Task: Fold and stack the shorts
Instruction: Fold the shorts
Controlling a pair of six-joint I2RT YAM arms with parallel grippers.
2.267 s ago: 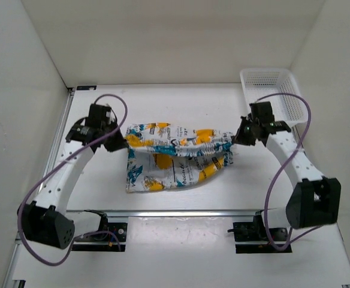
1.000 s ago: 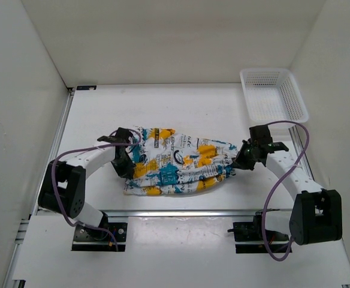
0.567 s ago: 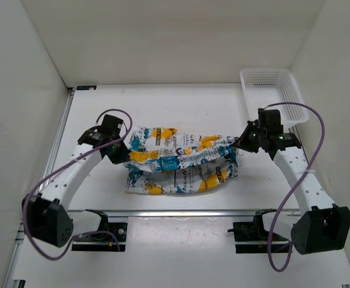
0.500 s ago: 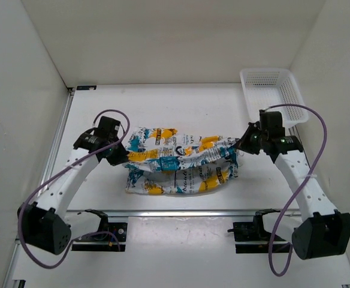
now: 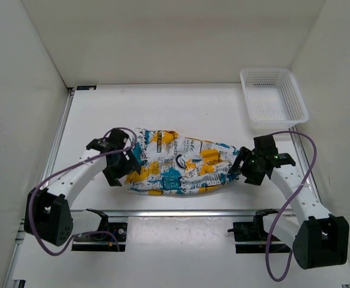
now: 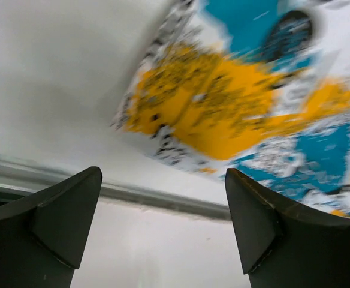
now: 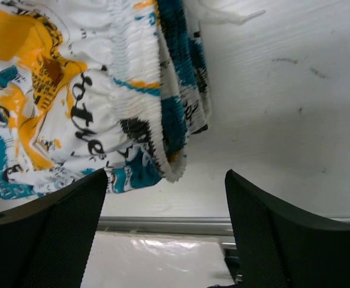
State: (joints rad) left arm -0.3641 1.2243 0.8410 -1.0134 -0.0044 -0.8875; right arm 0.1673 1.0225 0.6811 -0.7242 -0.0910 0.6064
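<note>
The shorts (image 5: 178,170) lie as a folded band in the lower middle of the top view, with the left gripper (image 5: 120,168) and the right gripper (image 5: 242,168) at its two ends, both spread wide and holding nothing. For the next fold, I think each should pinch all layers low and lift evenly.

A white worktop (image 5: 193,108), closed in by white walls on three sides, has a metal rail (image 5: 181,212) along its near edge. The shorts (image 5: 178,169) lie on it close to that rail, in a rumpled band running left to right, with the teal, yellow-orange and black print facing up. A white mesh basket (image 5: 273,99) sits in the far right corner, well apart from the shorts.
</note>
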